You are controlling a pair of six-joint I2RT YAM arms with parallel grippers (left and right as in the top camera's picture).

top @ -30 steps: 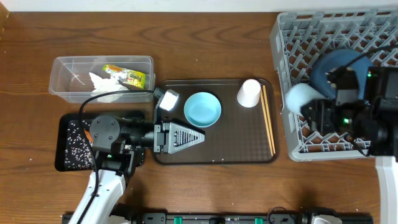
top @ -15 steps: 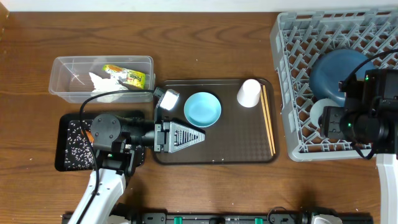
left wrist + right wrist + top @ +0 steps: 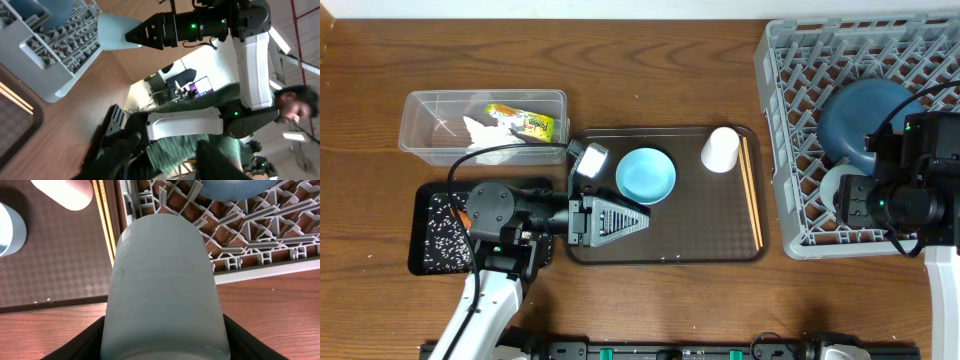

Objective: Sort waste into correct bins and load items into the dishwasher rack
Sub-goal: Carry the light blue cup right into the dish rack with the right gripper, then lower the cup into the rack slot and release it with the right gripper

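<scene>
My right gripper (image 3: 845,195) is shut on the small pale-blue cup (image 3: 832,188) and holds it over the front-left part of the grey dishwasher rack (image 3: 790,60). The cup (image 3: 162,280) fills the right wrist view. The big dark-blue bowl (image 3: 855,115) lies in the rack. My left gripper (image 3: 630,221) is open and empty, pointing right over the brown tray. The light-blue bowl (image 3: 645,175), white cup (image 3: 720,150) and chopsticks (image 3: 751,195) lie on that tray. The clear tub (image 3: 420,130) holds the tissue (image 3: 485,130) and wrapper (image 3: 525,122). The black tray (image 3: 430,235) holds a black-and-white speckled thing.
The brown serving tray (image 3: 670,240) lies in the middle, between the bins and the rack. My left arm's base covers part of the black tray. A person in a green shirt shows in the left wrist view behind the table.
My right gripper has carried the pale-blue cup from the rack's left wall to over the rack's front-left cells. The left arm has not moved.
</scene>
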